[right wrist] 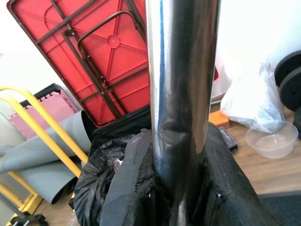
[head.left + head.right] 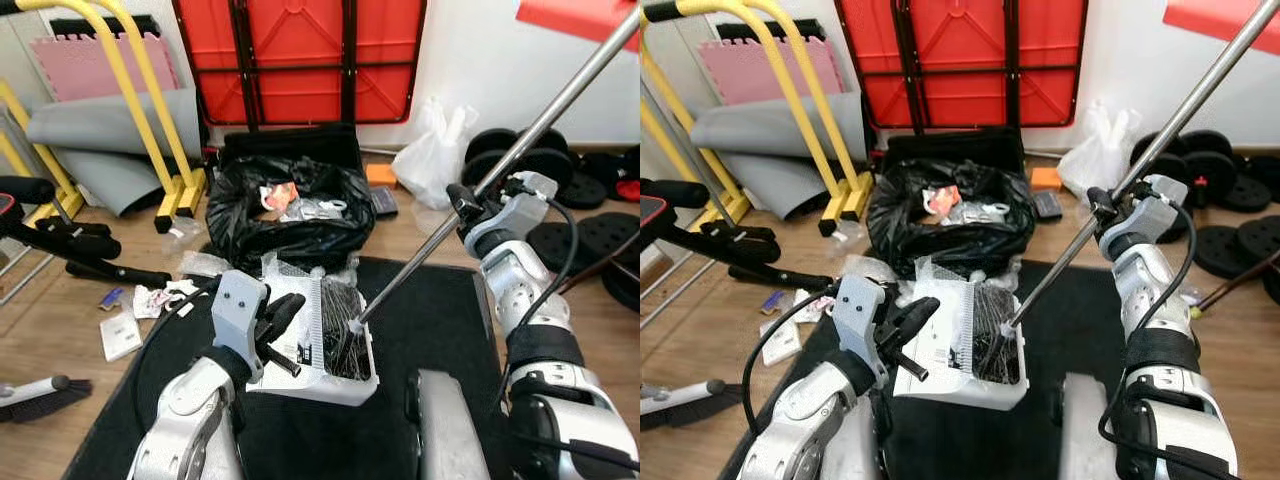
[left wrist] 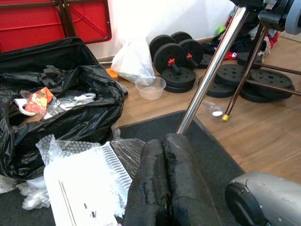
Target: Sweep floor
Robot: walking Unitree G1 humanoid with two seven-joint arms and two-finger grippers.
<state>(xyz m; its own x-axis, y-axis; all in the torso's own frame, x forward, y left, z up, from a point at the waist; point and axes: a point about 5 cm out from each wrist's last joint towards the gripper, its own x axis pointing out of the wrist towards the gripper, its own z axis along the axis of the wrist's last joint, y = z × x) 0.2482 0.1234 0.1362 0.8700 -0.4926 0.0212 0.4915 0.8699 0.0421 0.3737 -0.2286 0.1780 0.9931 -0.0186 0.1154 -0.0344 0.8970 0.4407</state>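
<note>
White wall; red folded table leaning on it; wood floor below; weight plates to its right.

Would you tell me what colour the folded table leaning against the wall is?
The folded table is red with a dark metal frame; the left eye view shows it best.

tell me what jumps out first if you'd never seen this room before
The long silver pole slants across the scene, gripped by the right pincer, its lower end in the white dustpan on the dark mat. Behind stand a black trash bag with litter and a red folded table against the wall.
</note>
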